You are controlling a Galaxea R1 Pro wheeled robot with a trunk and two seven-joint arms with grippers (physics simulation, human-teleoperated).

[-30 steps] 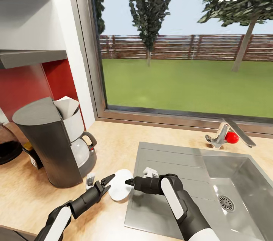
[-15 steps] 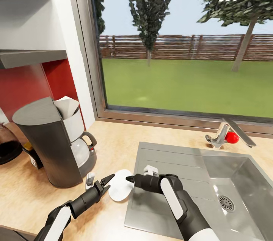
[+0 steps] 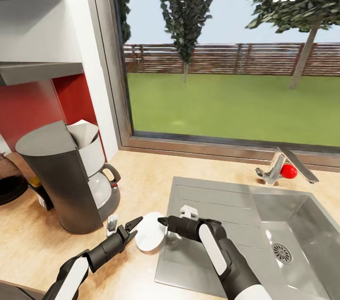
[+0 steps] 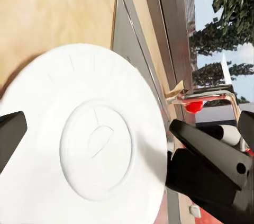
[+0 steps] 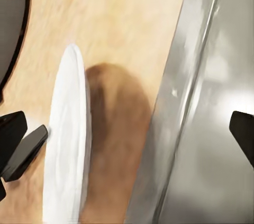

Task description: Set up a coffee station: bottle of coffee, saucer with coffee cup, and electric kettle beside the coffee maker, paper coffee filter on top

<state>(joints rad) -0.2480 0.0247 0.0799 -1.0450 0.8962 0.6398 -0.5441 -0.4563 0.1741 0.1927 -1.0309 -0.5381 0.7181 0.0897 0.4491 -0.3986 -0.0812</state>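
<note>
Countertop (image 3: pixel 141 182) bears round white saucer (image 3: pixel 150 237), tilted.

the head view looks forward and down from above the countertop (image 3: pixel 141 177), facing a big window (image 3: pixel 226 54), taking in the coffee maker (image 3: pixel 66 177) at left, the sink (image 3: pixel 293 215) at right and both arms low in the picture. the left wrist view sits very close to the saucer (image 4: pixel 90 139), facing along the counter toward the sink rim and the window. the right wrist view is also close, seeing the saucer (image 5: pixel 69 139) nearly edge-on against the countertop (image 5: pixel 121 23) beside the sink's edge (image 5: pixel 185 102). all three views share the saucer (image 3: pixel 150 231) and the strip of counter by the sink.
</note>
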